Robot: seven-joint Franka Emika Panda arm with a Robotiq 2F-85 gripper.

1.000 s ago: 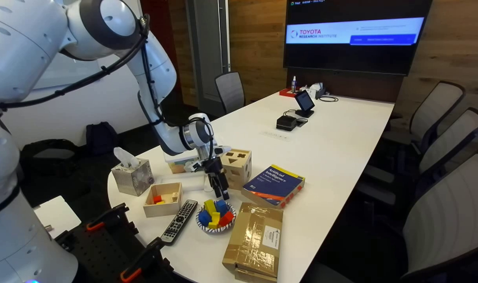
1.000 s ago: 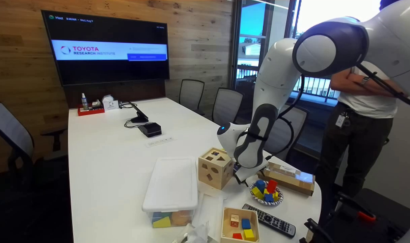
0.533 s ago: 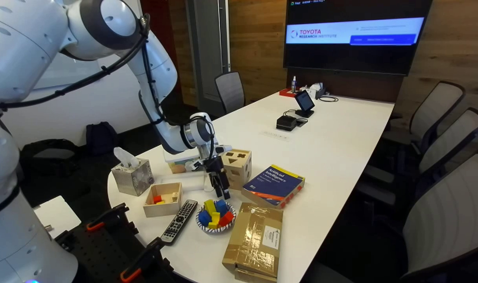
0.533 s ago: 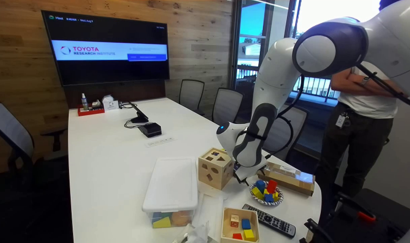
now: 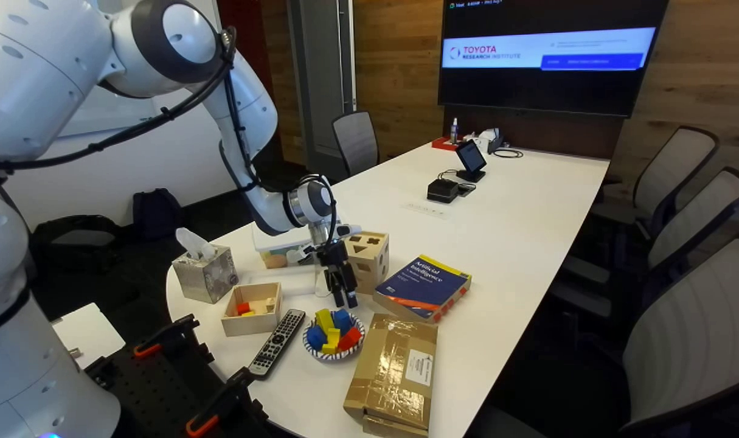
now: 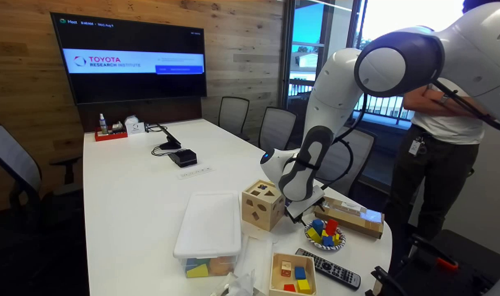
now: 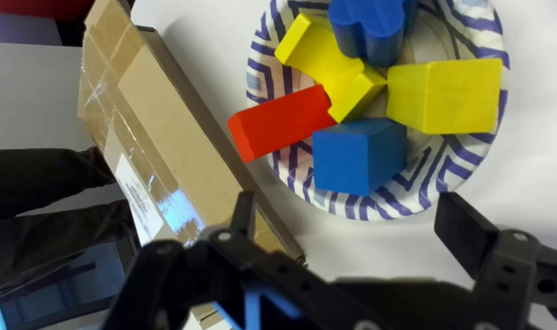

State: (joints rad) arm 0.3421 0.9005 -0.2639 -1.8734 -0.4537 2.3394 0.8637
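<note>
Hanging near the striped bowl [image 7: 466, 160]: gripper [image 7: 347, 208] recorded spread wide

The arm [image 5: 255, 109] was bent high at the elbow; its forearm ran down toward the table [image 5: 515, 213], and the wrist was tilted so that the gripper pointed obliquely downward. The two fingers [image 7: 464, 231] stood wide apart, with the bowl ahead of the gap between them in the wrist view. Contact between fingertips and rim had not been made.

The bowl sat on the table between the remote control [image 5: 277, 344] and the cardboard box [image 5: 393, 371]. Contents noted: a red block [image 7: 283, 121], one end at the rim on the cardboard box's side; a blue block [image 7: 358, 156]; a yellow block [image 7: 443, 96]; a notched yellow piece [image 7: 328, 64]; a lobed blue piece [image 7: 372, 27].

The wooden tray [image 5: 250, 326], beside the remote control, contained a printed block [image 6: 286, 268], a small blue block [image 6: 300, 272], a small yellow block [image 6: 303, 286] and a small red block [image 6: 289, 287]. The lidded bin [image 6: 208, 224] showed a yellow piece [image 6: 197, 271] and a brown piece [image 6: 220, 265] through its clear wall. The wooden cube [image 6: 262, 207], pierced with shaped holes, stood near the gripper.
</note>
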